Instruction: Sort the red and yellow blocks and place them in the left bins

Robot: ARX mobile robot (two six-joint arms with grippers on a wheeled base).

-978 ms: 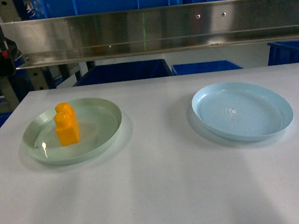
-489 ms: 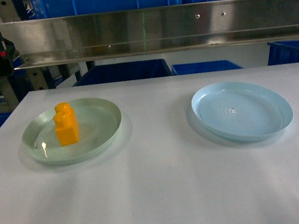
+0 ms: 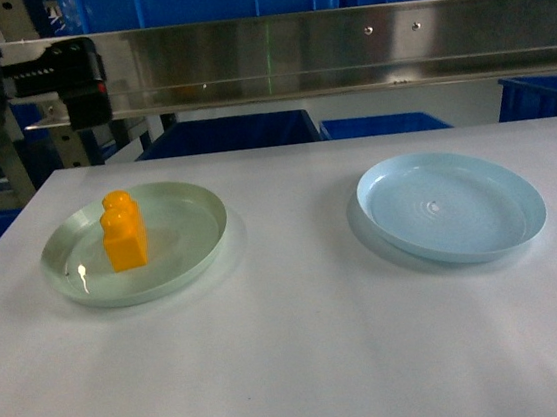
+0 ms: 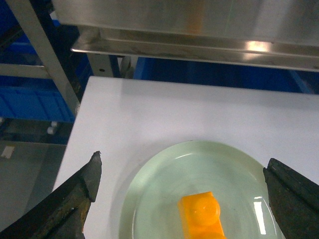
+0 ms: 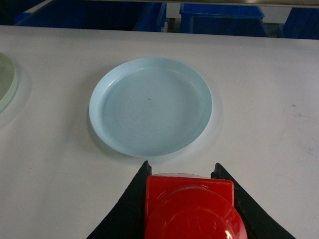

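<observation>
While its fingers clamp the red block (image 5: 192, 206) between them, the right end effector (image 5: 192, 199) hangs near the pale blue plate (image 5: 151, 105), which lies toward the tabletop's (image 3: 307, 366) right edge. The left end effector (image 4: 184, 199) is spread wide above the yellow block (image 3: 123, 231), upright in the pale green plate (image 3: 188, 254) near the left edge. Blue bins (image 3: 230, 133) sit beyond the far edge. No writing is legible.
</observation>
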